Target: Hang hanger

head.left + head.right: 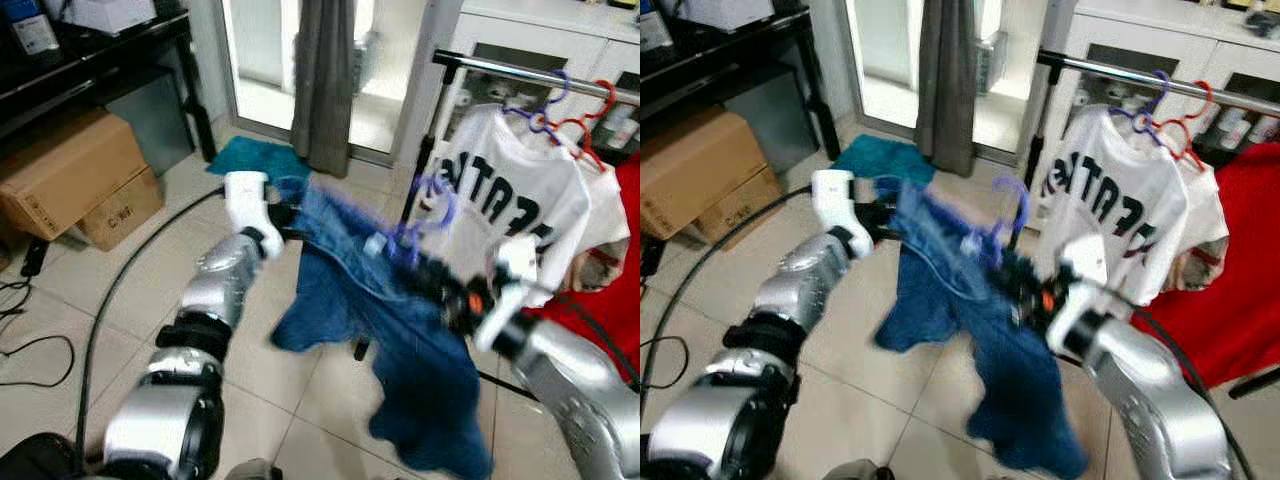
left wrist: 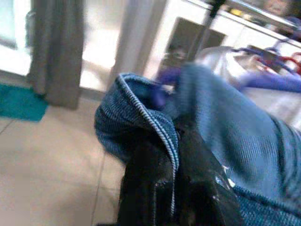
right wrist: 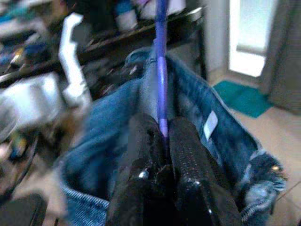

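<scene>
Both hands were at work in front of the robot, holding one pair of blue denim jeans (image 1: 400,340) up off the pale tiled floor (image 1: 130,270). The left hand (image 2: 175,141) had its black fingers pressed together on a folded edge of the denim — the seam ran straight between them in the left wrist view. The right hand (image 3: 162,136) pinched the stem of a purple plastic hanger (image 1: 432,215), whose hook stood up above the jeans, while the waistband spread to either side of the fingers. The cloth sagged from the two hands and trailed down toward the floor.

To the robot's right stood a metal clothes rail (image 1: 530,75) on a dark upright post. From the rail hung a white T-shirt with black lettering (image 1: 515,195) on another purple hanger (image 1: 545,105), and just beside it a red hanger (image 1: 590,125); red cloth (image 1: 610,280) draped lower down at the far right. The held hanger's hook was below the rail and apart from it — not yet hung. A grey curtain (image 1: 325,85) hung at the doorway behind, with a teal mat (image 1: 255,155) at its foot and brown cardboard boxes (image 1: 75,180) at the left.
</scene>
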